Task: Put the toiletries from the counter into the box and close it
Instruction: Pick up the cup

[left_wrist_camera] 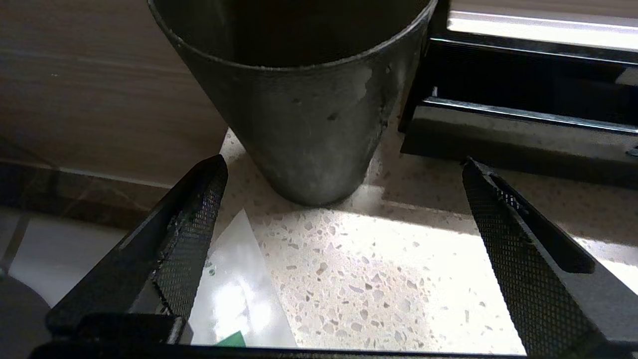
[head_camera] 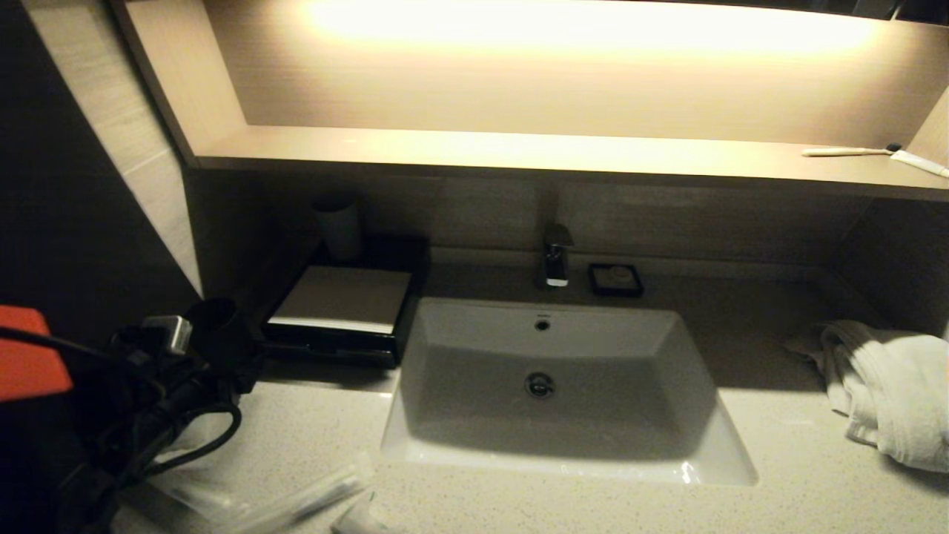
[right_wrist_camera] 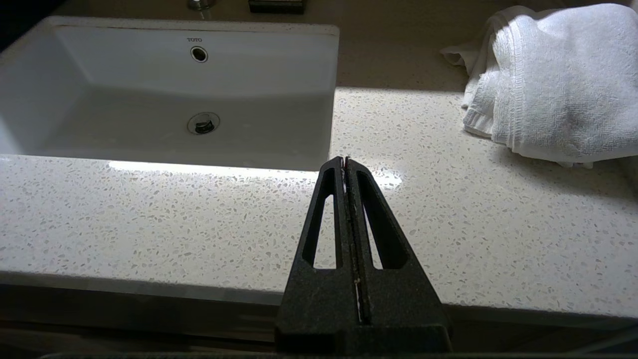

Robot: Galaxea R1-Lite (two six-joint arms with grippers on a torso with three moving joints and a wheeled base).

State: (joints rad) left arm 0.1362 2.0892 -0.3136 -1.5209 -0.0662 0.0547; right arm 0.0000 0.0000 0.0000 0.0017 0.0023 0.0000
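My left gripper (left_wrist_camera: 344,167) is open and empty, low over the speckled counter at the far left. Just ahead of it stands a dark cup (left_wrist_camera: 299,109), also in the head view (head_camera: 215,319). A white sachet with green print (left_wrist_camera: 234,289) lies on the counter beside one finger (left_wrist_camera: 194,239). The black box (head_camera: 341,308) with a white top stands right of the cup, left of the sink; its glossy side shows in the left wrist view (left_wrist_camera: 523,119). Clear-wrapped toiletries (head_camera: 296,504) lie at the counter's front left. My right gripper (right_wrist_camera: 345,162) is shut and empty over the counter's front edge.
The white sink (head_camera: 552,386) fills the middle, with a faucet (head_camera: 556,256) and a soap dish (head_camera: 615,279) behind. A white towel (head_camera: 890,393) lies at the right. A toothbrush (head_camera: 845,151) lies on the lit shelf. A pale cup (head_camera: 339,226) stands behind the box.
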